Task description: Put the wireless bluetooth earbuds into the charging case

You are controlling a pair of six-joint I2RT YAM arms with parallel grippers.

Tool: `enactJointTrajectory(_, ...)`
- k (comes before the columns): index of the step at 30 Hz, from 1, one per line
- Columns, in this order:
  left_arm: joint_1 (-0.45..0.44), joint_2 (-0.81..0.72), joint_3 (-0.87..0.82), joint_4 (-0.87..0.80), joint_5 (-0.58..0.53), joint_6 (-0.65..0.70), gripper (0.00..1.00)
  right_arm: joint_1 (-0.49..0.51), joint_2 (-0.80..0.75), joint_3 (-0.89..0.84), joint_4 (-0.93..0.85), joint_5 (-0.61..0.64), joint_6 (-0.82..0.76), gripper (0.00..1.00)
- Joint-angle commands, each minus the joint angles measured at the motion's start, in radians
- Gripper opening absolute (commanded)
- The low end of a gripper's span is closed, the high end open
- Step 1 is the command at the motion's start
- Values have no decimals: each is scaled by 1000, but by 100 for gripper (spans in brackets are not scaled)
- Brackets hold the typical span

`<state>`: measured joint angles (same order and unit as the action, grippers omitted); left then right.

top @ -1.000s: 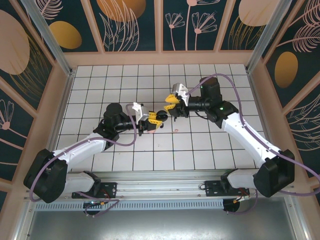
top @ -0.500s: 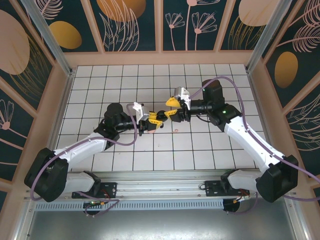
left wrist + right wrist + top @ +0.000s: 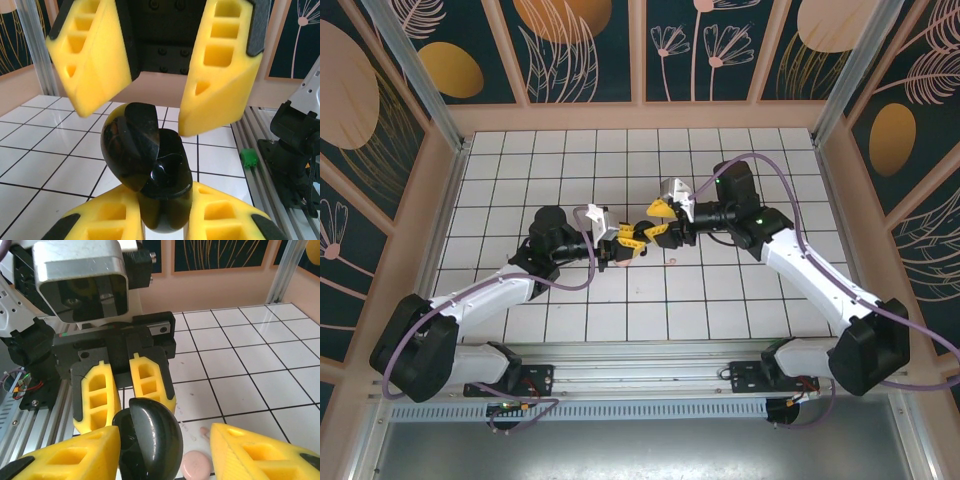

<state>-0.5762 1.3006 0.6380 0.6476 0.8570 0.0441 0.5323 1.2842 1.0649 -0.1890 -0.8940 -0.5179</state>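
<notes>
Case work at mid-frame
Your left gripper [image 3: 162, 210] clamps the open black case [image 3: 145, 165]; right gripper [image 3: 165, 455] is half open, empty. Pink earbud [image 3: 204, 431] lies on the tile [image 3: 240, 395], lower centre. Hold the case level while closing.

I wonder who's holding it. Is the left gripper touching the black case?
Touching. In the left wrist view, the left gripper squeezes the black case between its yellow fingers.

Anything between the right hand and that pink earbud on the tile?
Partly. The black case, clamped in the left hand, sits in the left of the right hand's open gap. The pink earbud lies on the tile right of it, uncovered; a small pink scrap lies beside it.
</notes>
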Motion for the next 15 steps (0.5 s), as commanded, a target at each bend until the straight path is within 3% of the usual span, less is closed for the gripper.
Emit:
enactJointTrajectory(1,-5,-5,26,45,31,-9,18,8,20,32,0,26,-6,51)
enactJointTrajectory(15,-7,-7,20,14,17,37,17,-41,36,42,79,14,88,51)
